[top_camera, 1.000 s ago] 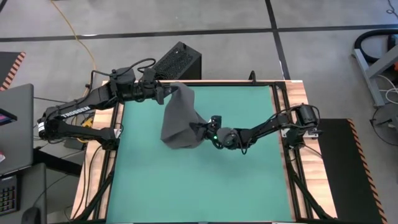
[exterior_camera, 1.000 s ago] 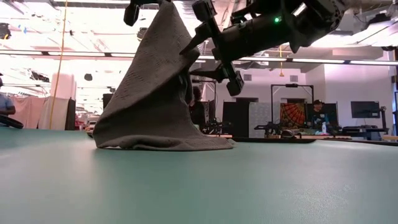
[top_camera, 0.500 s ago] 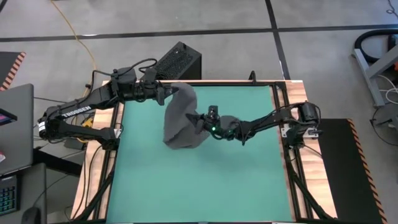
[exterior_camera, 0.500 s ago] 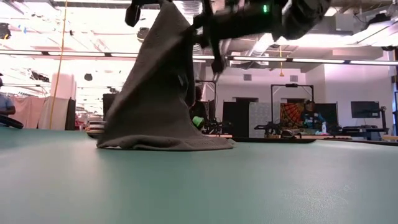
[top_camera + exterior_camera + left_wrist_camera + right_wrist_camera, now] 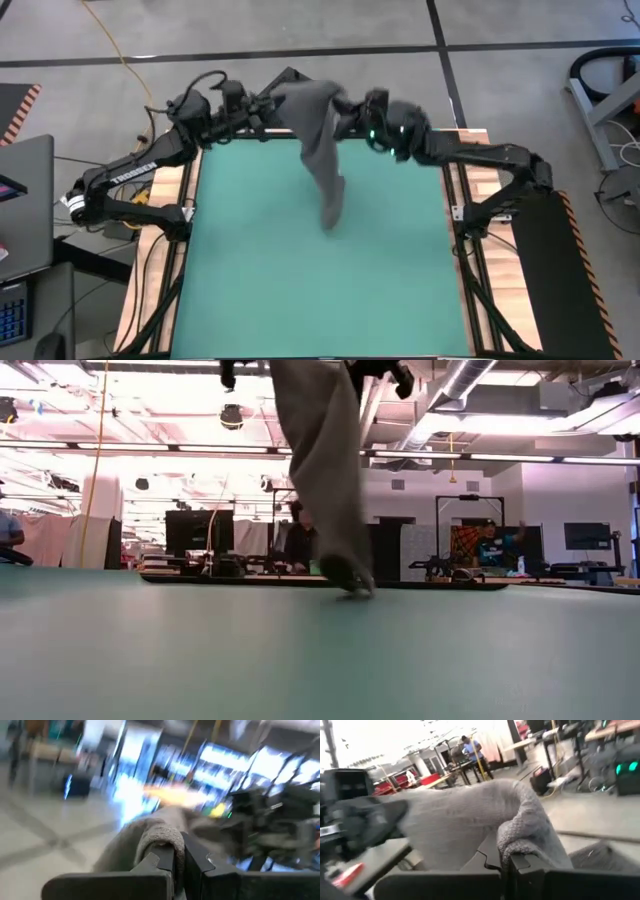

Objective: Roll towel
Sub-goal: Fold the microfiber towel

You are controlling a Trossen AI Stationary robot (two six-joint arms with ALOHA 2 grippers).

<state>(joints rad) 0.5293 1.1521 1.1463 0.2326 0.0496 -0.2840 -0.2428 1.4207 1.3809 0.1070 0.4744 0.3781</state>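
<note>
- Looking straight down, I am holding the towel (image 5: 322, 150) up at the far edge of the green mat (image 5: 250, 270), my left gripper (image 5: 268, 103) pinching one top corner and my right gripper (image 5: 348, 118) pinching the other, the two near each other. The cloth is draping from that shared upper edge toward the mat's middle, so its long axis is running from my jaws down and inward. My right arm is clearly nearer to the free end.
- Looking level across the table, the towel (image 5: 322, 470) is hanging as a narrow vertical strip, and its lowest tip is reaching the mat (image 5: 300, 650) or hovering just above it; I cannot tell which. My grippers are mostly cropped at the upper edge here.
- Looking past my left wrist, my left fingers (image 5: 162, 862) are pressing together on a bunched fold of towel (image 5: 157, 837); this view is smeared, so I am judging only that the cloth is clamped between them.
- Looking past my right wrist, my right fingers (image 5: 520, 865) are squeezing shut on another thick fold of towel (image 5: 470, 817), which is stretching away toward my other arm.
- Judging the coming move: the cloth is lying below my jaws, so laying it flat means lowering both together while spreading them apart.
</note>
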